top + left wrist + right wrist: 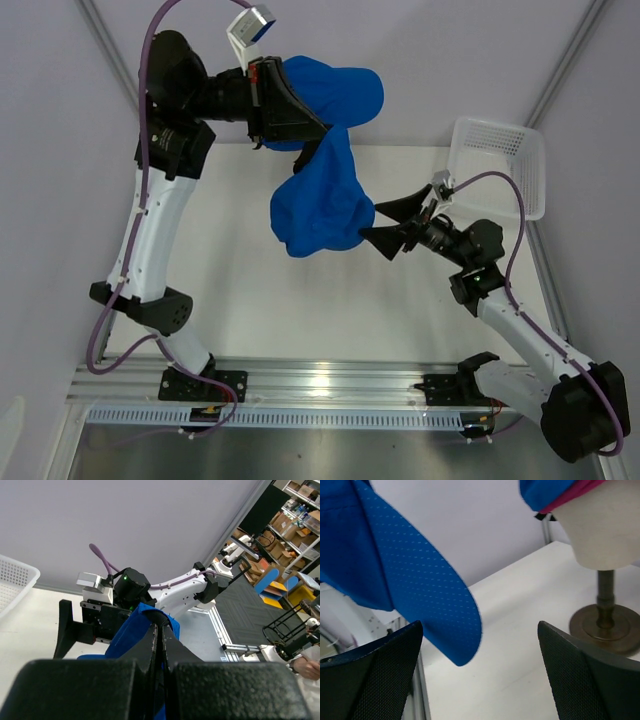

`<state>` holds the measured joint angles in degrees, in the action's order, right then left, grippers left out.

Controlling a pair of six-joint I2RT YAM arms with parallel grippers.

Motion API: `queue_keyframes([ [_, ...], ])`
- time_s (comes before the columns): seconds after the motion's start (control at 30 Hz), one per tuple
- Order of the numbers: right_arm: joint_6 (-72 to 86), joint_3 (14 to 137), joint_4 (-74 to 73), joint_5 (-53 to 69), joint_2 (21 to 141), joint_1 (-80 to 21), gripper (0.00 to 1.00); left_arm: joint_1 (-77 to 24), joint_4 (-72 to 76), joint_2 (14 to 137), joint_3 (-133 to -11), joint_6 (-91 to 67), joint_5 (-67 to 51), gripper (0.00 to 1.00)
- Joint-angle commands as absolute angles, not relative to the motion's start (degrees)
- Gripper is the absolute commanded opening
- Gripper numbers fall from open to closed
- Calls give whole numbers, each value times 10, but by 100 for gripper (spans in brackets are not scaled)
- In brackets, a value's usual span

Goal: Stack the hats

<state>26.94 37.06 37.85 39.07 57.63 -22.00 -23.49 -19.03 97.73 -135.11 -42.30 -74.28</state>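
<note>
blue cap (320, 210): can't tell whether it joins the blue fabric (540, 490) on the head or hangs separate.
pink hat (572, 495): only a thin magenta strip under that blue fabric; the rest is cut by the top edge (top view hides it fully).
mannequin head (600, 535): cropped at the top and right; from above, at the far edge of the table (250, 300), buried under blue.
left gripper (161, 630): tips lost in the cap's folds.
right gripper (477, 625): finger bases cut by the bottom edge.
basket (12, 582): far right corner, cropped by the left edge.
shelves (295, 535): contents too small to read.
</note>
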Motion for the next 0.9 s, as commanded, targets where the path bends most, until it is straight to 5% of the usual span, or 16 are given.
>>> queue_keyframes([
  [0.0, 310, 403, 463, 442, 587, -243, 99, -230, -157, 955, -1360, -446, -756, 2],
  [0.63, 439, 361, 643, 409, 664, -320, 100, -221, -109, 976, -1382, -491, -737, 1],
  [0.87, 481, 338, 706, 354, 661, -328, 86, -219, -126, 979, -1381, -468, -718, 1],
])
